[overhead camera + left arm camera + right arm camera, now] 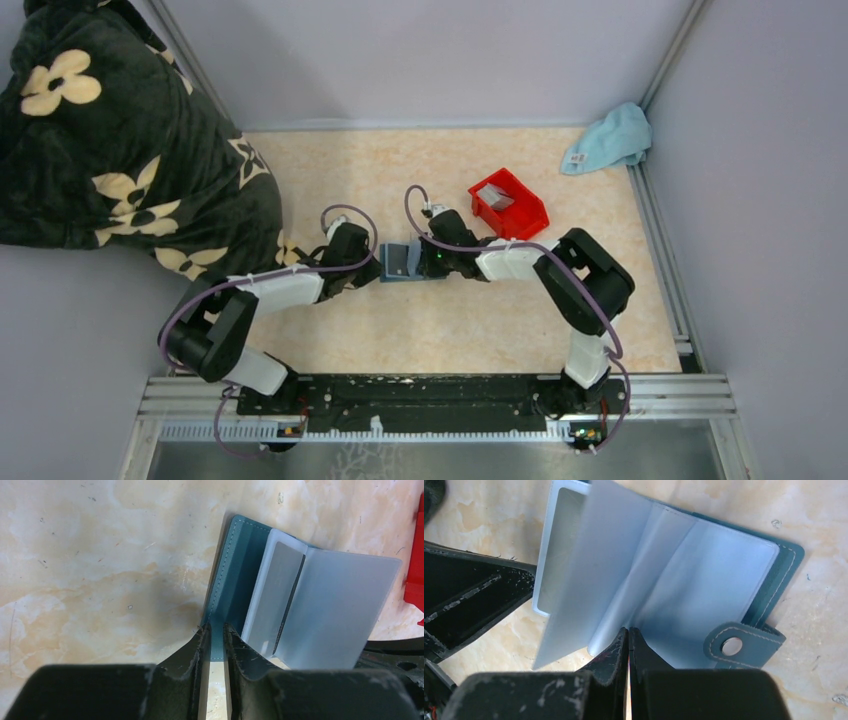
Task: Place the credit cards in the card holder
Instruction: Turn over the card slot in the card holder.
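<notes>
Card holder [235, 575] open, card [277, 595] sleeved; red bin [525, 215] holds grey card [497, 198].

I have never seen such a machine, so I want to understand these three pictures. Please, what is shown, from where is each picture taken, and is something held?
It is a robot with two arms bolted at a table's edge. The wide picture looks down from above; the other two come from wrist cameras. On the table lie a teal card holder, opened, a red bin with a grey card inside, and a light blue cloth. The left gripper pinches the holder's teal cover. The right gripper is shut, its tips at a clear plastic sleeve; whether it grips that, I cannot tell.
</notes>
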`<state>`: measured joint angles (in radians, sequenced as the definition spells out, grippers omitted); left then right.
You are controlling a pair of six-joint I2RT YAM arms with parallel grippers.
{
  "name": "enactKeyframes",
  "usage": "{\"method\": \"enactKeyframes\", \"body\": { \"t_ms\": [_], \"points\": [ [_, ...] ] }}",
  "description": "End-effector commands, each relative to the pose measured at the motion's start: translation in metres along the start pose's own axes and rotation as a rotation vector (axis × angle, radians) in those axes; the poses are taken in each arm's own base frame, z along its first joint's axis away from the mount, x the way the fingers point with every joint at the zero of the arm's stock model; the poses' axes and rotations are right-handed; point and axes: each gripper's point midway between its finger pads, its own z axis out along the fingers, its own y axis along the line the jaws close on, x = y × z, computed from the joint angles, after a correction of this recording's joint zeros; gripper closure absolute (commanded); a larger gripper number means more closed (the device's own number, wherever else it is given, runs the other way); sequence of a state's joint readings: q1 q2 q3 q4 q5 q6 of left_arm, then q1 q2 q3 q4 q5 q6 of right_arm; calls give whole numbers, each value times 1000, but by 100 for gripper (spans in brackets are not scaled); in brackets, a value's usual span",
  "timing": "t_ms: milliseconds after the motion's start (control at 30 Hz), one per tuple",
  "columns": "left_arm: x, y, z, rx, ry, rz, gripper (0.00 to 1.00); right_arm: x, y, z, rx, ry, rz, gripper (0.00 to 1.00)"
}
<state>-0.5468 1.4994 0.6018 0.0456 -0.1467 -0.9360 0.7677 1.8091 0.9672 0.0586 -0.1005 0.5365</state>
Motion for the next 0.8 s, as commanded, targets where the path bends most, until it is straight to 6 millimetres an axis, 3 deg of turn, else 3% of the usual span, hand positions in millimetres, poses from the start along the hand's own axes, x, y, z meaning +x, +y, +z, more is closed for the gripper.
{"method": "enactKeyframes", "body": {
  "t_ms": [0, 367, 633, 767],
  "points": [
    [46, 78, 3, -246, 153, 83, 77, -10, 11, 8, -101, -51, 19, 100],
    [50, 78, 6, -239, 167, 76, 78, -45, 42, -7, -235, -171, -6, 100],
    [51, 78, 6, -236, 169, 75, 78, -48, 46, -1, -243, -162, -27, 100],
    [51, 79, 6, -238, 170, 78, 78, -55, 47, -8, -238, -184, -46, 100]
  ]
}}
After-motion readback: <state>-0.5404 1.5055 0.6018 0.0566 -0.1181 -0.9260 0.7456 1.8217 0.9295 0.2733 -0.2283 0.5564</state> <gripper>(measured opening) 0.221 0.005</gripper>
